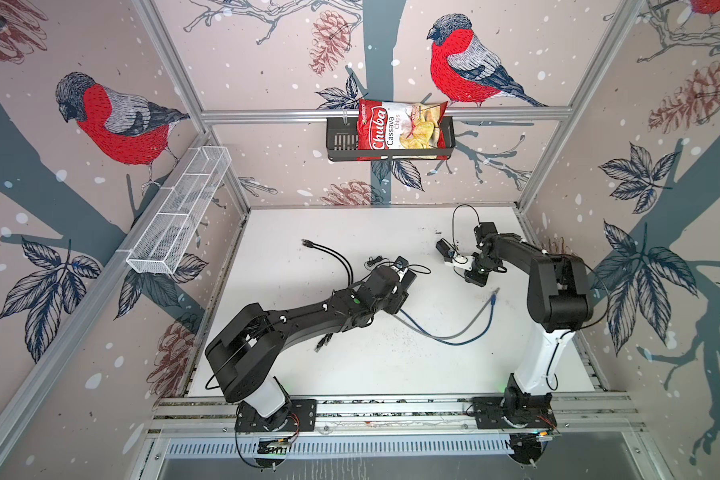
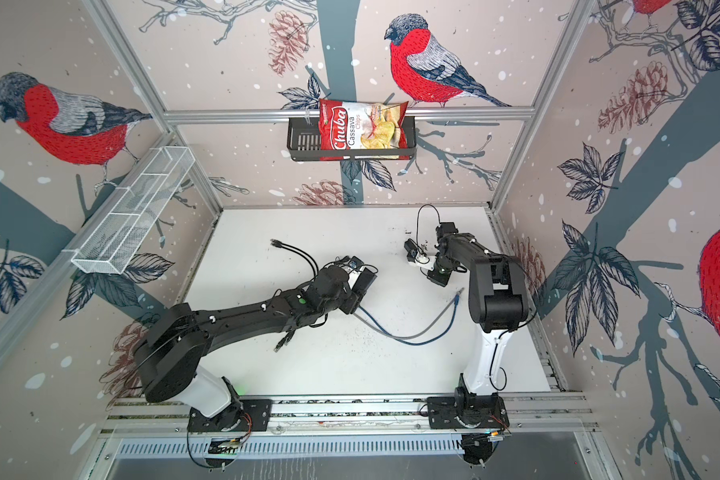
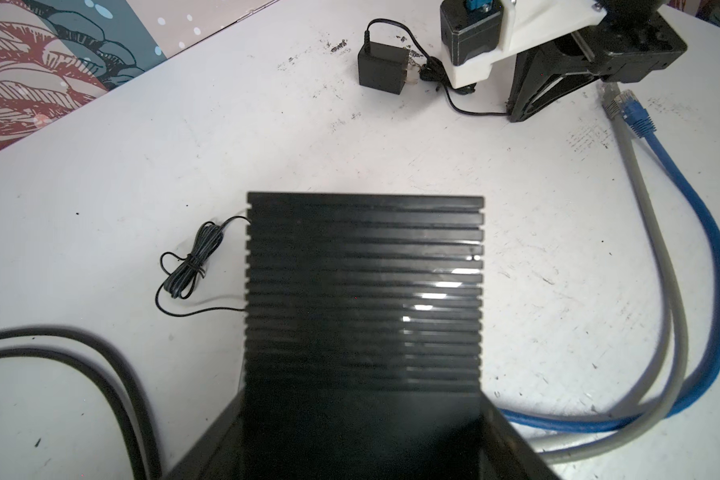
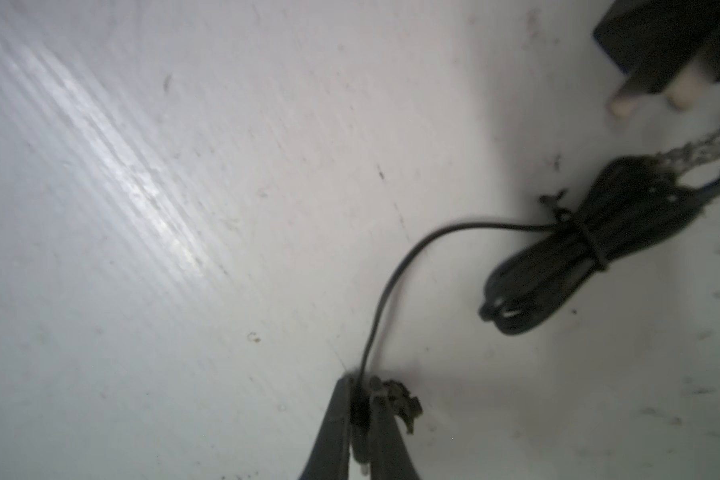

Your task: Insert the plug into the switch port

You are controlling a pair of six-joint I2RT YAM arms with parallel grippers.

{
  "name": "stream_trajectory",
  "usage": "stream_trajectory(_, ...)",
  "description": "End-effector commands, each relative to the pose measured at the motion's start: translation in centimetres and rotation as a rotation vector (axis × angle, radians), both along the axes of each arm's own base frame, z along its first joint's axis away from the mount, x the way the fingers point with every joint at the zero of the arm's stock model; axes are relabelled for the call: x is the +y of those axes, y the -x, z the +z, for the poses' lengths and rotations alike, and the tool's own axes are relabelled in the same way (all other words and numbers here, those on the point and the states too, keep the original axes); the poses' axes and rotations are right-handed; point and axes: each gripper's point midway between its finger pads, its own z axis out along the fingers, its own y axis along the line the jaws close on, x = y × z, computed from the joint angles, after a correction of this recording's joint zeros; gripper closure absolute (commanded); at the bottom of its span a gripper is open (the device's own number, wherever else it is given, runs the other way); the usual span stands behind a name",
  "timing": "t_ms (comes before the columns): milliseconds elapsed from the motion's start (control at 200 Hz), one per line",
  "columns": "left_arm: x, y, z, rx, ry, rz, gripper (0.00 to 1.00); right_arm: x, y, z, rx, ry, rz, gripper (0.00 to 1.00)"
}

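- Grip secured: right gripper [image 4: 361, 384] has its jaws pressed together on the small black plug [image 4: 359, 411] down at table level. The plug's thin lead [image 4: 385, 291] loops back to a tied cable bundle [image 4: 591, 245] beside the power adapter [image 4: 674, 45].
- Across the white table [image 3: 100, 208], the ribbed black switch [image 3: 364, 291] sits clamped between the wide-set fingers of the left gripper [image 3: 362, 446], well apart from the plug.
- Step in hand, by judgement: lift the plug and carry it to the switch. A slow rise should stop the short lead dragging the adapter. The plug's axis should line up with the port before any push. The port shows in no view, so the left arm may have to turn that face toward the right arm.
- Hazard: blue Ethernet cable [image 3: 636, 120] and grey Ethernet cable [image 3: 612, 110] lie between the two arms and could snag the lead.
- Storage: black wall basket [image 1: 339, 141] holds a bag of cassava chips [image 1: 402, 129]. The white wire tray [image 1: 175, 216] on the side wall shows nothing in its compartments.
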Motion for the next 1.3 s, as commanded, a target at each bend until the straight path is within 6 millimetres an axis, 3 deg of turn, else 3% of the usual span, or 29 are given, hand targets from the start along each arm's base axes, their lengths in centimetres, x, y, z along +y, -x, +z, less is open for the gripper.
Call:
stream_trajectory(0, -0.2, -0.6, 1.2, -0.042, 0.035, 0.011, 0.53, 1.3, 1.9, -0.2, 0.082, -0.069, 0.003, 0.91)
stream_trajectory(365, 0.3, -0.6, 1.2, -0.05, 0.044, 0.028, 0.53, 7.3, -2.2, 4.6, 0.009, -0.439, -0.226, 0.95)
stream_trajectory(575, 1.1, -0.5, 0.9, -0.054, 0.048, 0.054, 0.53, 10.8, -2.9, 6.9, 0.046, -0.637, -0.362, 0.94)
stream_trajectory(755, 2.1, 0.2, 0.3, -0.067, 0.075, 0.071, 0.54, 15.2, -2.0, 8.2, 0.018, -0.783, -0.442, 0.94)
stream_trajectory(961, 3.3, 1.8, 0.1, -0.107, 0.142, 0.046, 0.54, 18.7, -0.9, 9.2, -0.054, -0.95, -0.54, 0.95)
stream_trajectory(1116, 4.0, 3.0, -0.1, -0.138, 0.174, 0.006, 0.54, 20.2, -0.1, 10.5, -0.126, -1.043, -0.58, 0.94)
stream_trajectory(1296, 3.0, 4.6, -0.8, -0.15, 0.171, -0.129, 0.54, 21.0, 1.2, 12.4, -0.141, -1.21, -0.605, 0.95)
